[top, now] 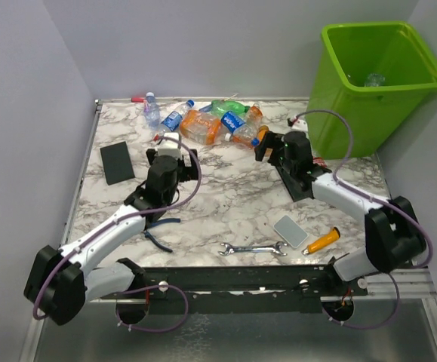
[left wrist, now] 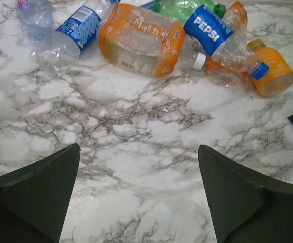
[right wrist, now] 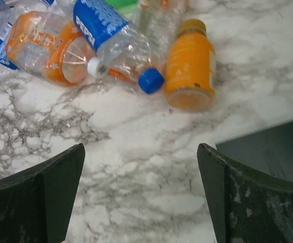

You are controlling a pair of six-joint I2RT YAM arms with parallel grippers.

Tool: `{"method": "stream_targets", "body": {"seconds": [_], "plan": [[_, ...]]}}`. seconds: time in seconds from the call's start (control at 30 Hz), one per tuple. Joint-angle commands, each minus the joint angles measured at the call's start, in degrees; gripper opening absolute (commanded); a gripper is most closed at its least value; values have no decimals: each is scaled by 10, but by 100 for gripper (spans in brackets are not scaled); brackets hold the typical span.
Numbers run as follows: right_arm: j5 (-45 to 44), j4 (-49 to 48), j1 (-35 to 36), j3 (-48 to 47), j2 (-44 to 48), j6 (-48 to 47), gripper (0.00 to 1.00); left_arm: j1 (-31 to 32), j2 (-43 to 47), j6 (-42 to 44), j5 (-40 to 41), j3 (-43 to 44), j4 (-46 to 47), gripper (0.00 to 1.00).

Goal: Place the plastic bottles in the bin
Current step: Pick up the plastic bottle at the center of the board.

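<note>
Our left gripper [left wrist: 138,148], jaws wide, over the marble table [left wrist: 151,131]
Beyond, we see crushed bottles [left wrist: 141,45] heaped, one seemingly green

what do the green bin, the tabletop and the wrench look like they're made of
Bin: smooth plastic, by its even lime colour and rolled rim. Tabletop: white with grey veins, marble or printed laminate; cannot tell. Wrench: likely bare metal, silvery sheen.

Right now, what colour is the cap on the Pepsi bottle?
Blue. The cap of the Pepsi bottle shows best in the right wrist view.
</note>
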State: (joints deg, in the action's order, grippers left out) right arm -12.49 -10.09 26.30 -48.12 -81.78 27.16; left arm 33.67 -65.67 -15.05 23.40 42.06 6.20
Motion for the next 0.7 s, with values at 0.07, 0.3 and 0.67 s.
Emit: {"method": "stream_targets", "body": {"seconds": [0.07,0.3,0.67], "plan": [[48,-21,2,-190,-188,-127,94,10,82,9,-27,-97,109,99],[54,34,2,-293,-296,-179,83,14,78,-14,-1,-80,81,99],[69,88,1,-359,-372,-201,77,16,105,-16,-16,-83,88,99]]}}
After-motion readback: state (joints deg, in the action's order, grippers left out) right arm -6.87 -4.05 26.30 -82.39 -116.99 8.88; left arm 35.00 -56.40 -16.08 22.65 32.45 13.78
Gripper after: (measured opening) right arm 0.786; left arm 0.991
